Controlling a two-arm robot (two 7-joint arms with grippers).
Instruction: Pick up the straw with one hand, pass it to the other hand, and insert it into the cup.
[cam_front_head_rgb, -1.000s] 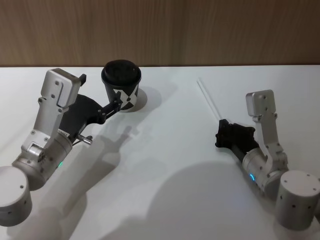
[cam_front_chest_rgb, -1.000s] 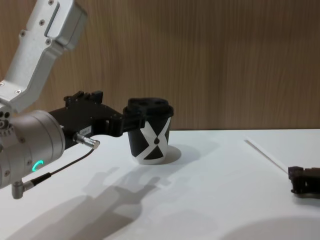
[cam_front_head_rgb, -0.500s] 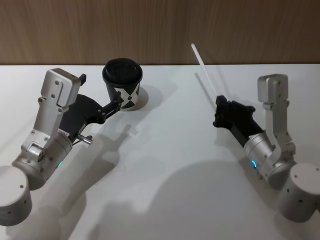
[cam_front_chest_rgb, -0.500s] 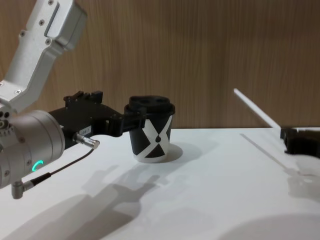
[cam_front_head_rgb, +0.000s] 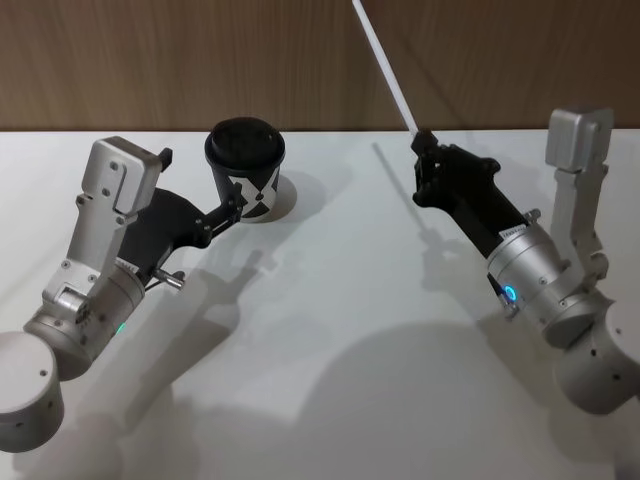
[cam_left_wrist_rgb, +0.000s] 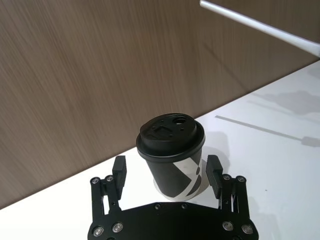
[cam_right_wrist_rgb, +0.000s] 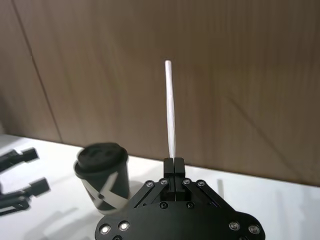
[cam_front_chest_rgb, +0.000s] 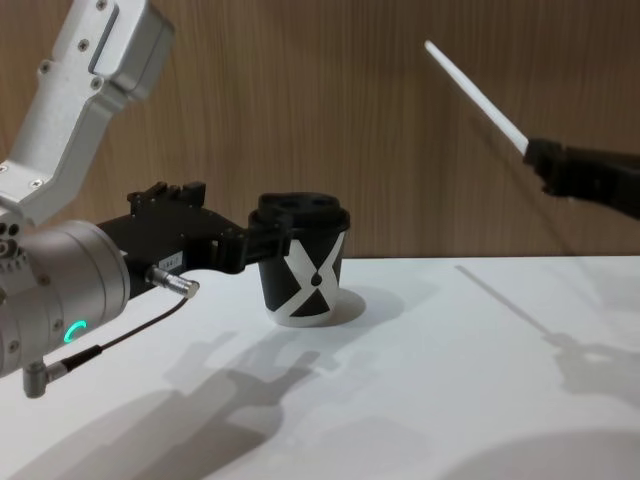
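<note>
Your right arm reaches forward and up over the right side of the white table (cam_front_head_rgb: 330, 300), its forearm angled toward the wooden wall (cam_front_head_rgb: 520, 60). The right gripper (cam_front_head_rgb: 422, 140) hangs well above the tabletop with its two fingers pressed together. They pinch the straw (cam_front_head_rgb: 385, 65) at its lower end. The rest of the straw sticks out beyond the fingertips, in line with the gripper. In the chest view it slants up and toward your left, with its free end high against the wall. The straw touches nothing but those fingers and is well apart from the cup (cam_front_head_rgb: 245, 170).

Your left arm lies low across the left side of the table, forearm pointing toward the cup. The left gripper (cam_front_head_rgb: 238, 205) is spread wide, its fingertips stopping short of the cup. It holds nothing. The cup stands upright on the table near the wall, lid on.
</note>
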